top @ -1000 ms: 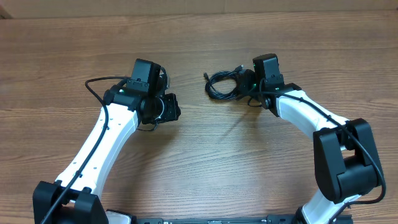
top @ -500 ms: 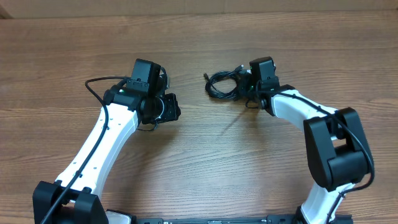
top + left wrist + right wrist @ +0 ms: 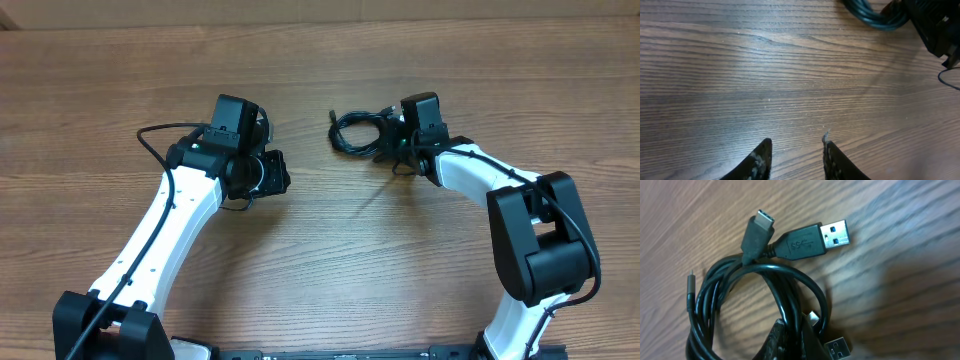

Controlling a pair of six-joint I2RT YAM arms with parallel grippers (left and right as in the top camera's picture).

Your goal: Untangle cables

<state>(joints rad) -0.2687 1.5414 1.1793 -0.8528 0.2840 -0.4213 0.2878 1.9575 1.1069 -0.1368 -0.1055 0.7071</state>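
Start on the left side of the overhead view. Your left gripper [image 3: 795,146] hangs over bare wooden table [image 3: 320,260], with its jaws partly open and nothing between them. It sits well apart from the work, likely parked there so it stays clear until a second hold is needed.

Moving right, the cables [image 3: 357,135] lie above centre in the overhead frame, bunched into one tight coil of black loops flat on the wood. In the right wrist view you see why this will be fiddly. Several strands run together around the same ring, and a USB-A plug [image 3: 826,236] and a USB-C plug [image 3: 757,229] cross each other at the top of it. A thin small plug [image 3: 689,283] pokes out on the left, and another USB-A end [image 3: 838,347] sits at the bottom edge.

Furthest right, your right gripper [image 3: 390,150] is down at the coil's right edge. Both dark fingers show among the strands, closed together there. Whether it has closed on a strand cannot be told from these views. The free plug ends look like the easiest parts to draw out first.
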